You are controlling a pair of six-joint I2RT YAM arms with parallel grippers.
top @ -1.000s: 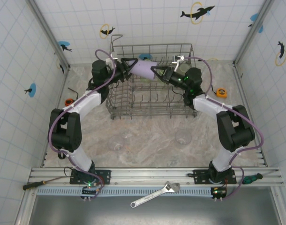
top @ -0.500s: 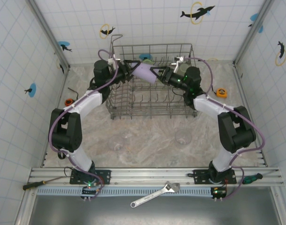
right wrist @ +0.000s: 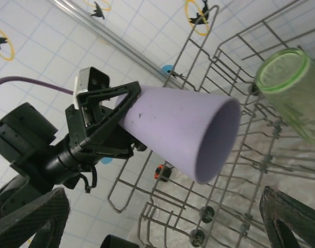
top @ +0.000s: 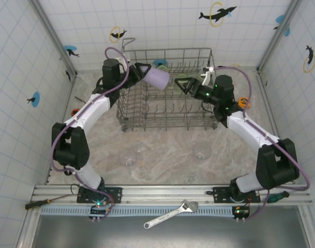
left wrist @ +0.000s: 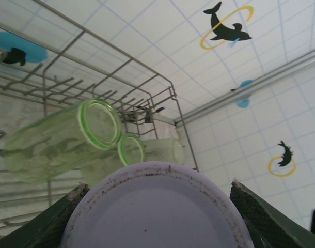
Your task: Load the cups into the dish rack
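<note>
One lavender cup (top: 158, 78) is clamped at its base between the fingers of the left gripper (top: 145, 72), in the upper middle of the top view. It hangs over the far left part of the dish rack (top: 170, 123). Its long axis lies near level, with the base at the left in the gripper. The open mouth points right and a little toward the bottom of the frame. Right of the mouth comes a gap of open air, then the right gripper (top: 184, 83), spread wide and holding nothing, over the rack's far right part. In the left wrist view three green cups (left wrist: 64, 142) stand upright in the rack beyond the lavender base. Two clear cups (top: 129, 156) stand on the table (top: 162, 170), apart from the rack's near edge
</note>
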